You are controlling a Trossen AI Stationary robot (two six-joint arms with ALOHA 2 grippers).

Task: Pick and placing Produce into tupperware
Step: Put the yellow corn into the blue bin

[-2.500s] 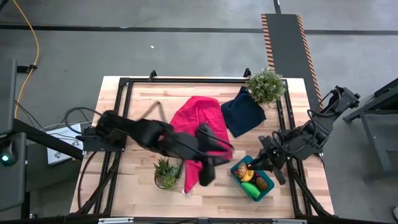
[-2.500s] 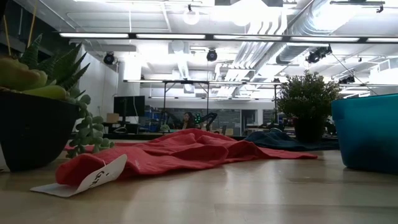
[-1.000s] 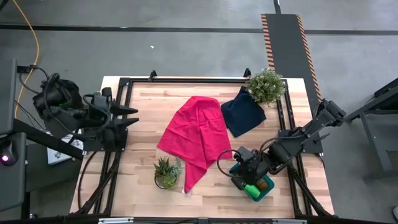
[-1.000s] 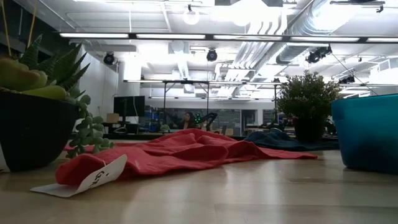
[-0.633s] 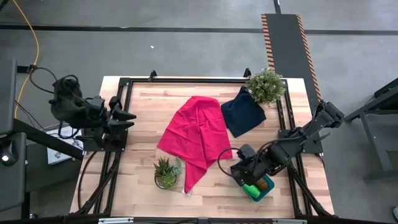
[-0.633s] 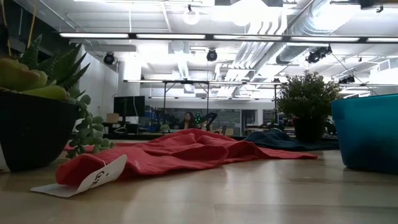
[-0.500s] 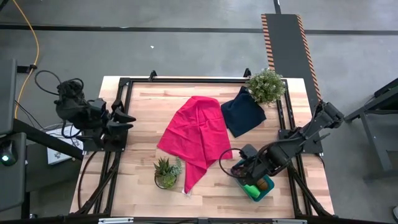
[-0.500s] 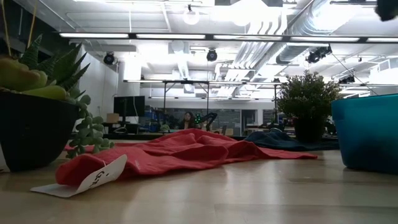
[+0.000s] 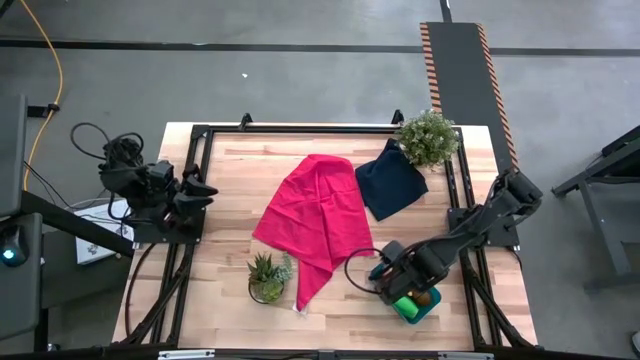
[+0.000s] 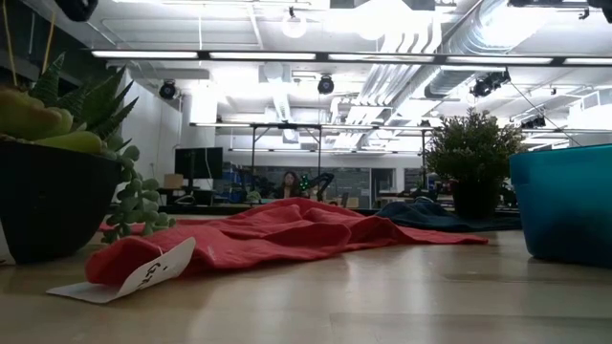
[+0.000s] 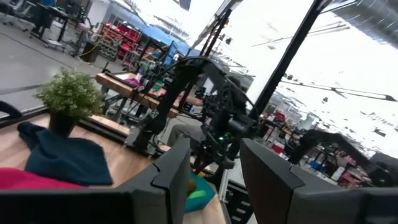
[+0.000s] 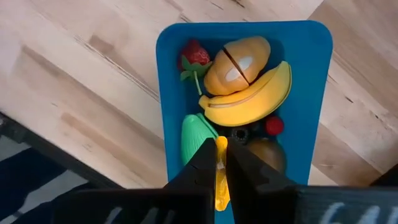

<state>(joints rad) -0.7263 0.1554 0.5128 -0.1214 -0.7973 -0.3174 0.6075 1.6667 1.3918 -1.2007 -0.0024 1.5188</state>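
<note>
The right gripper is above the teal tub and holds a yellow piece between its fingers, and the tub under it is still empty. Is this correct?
Not fully. The right gripper is over the teal tub and shut on a yellow piece, but the tub is not empty. The right wrist view shows a banana, an orange piece, a strawberry and a green piece already inside it.

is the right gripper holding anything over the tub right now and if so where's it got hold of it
Yes. The right gripper pinches a yellow piece between its fingertips, gripping its upper end, directly over the teal tub. The left gripper is open, holding nothing.
</note>
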